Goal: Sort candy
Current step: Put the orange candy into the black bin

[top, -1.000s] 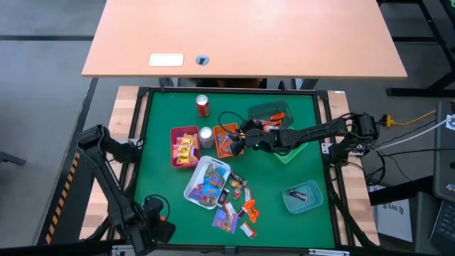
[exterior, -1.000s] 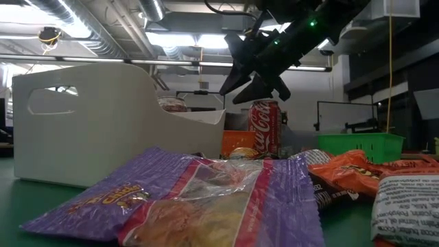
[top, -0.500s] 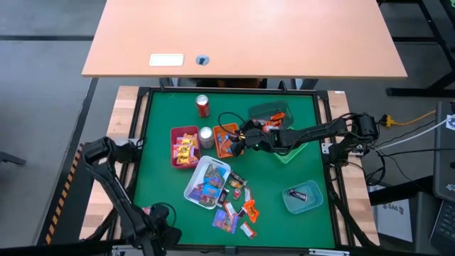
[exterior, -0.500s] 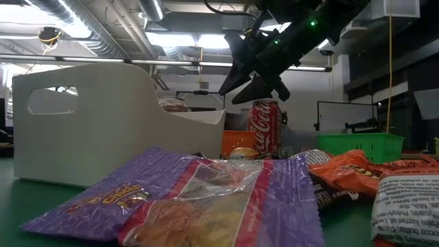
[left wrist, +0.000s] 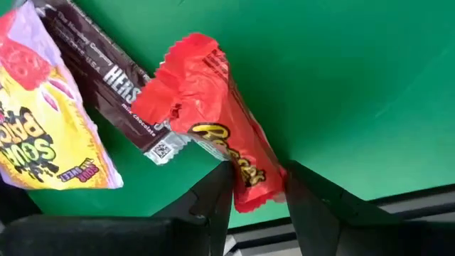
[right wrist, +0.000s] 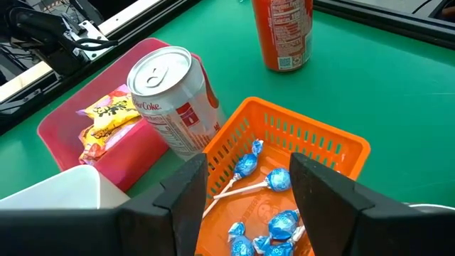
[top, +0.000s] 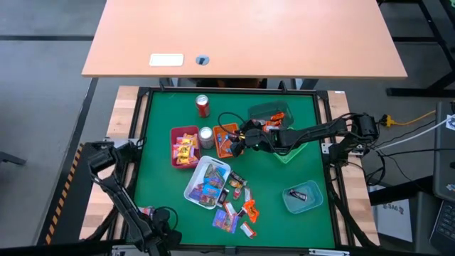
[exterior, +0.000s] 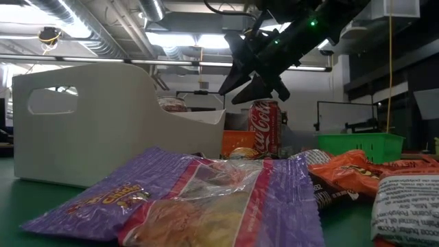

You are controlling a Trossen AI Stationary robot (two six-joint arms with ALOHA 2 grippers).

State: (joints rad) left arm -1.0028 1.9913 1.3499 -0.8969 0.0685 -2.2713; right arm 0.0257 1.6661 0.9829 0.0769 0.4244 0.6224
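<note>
The left gripper (left wrist: 257, 186) has its part-open fingers around an orange candy (left wrist: 217, 117); the right gripper (right wrist: 247, 186), open and empty, hangs over the orange tray (right wrist: 323, 142).

Two cans (top: 205, 136) and four trays (top: 185, 147) are crowding the green mat's (top: 160, 178) middle, with loose candy (top: 238, 212) lying just below; a wide bare strip is staying open along its left edge.

Lollipops (right wrist: 269, 181) in basket (right wrist: 334, 146) (beside can (right wrist: 173, 99))
</note>
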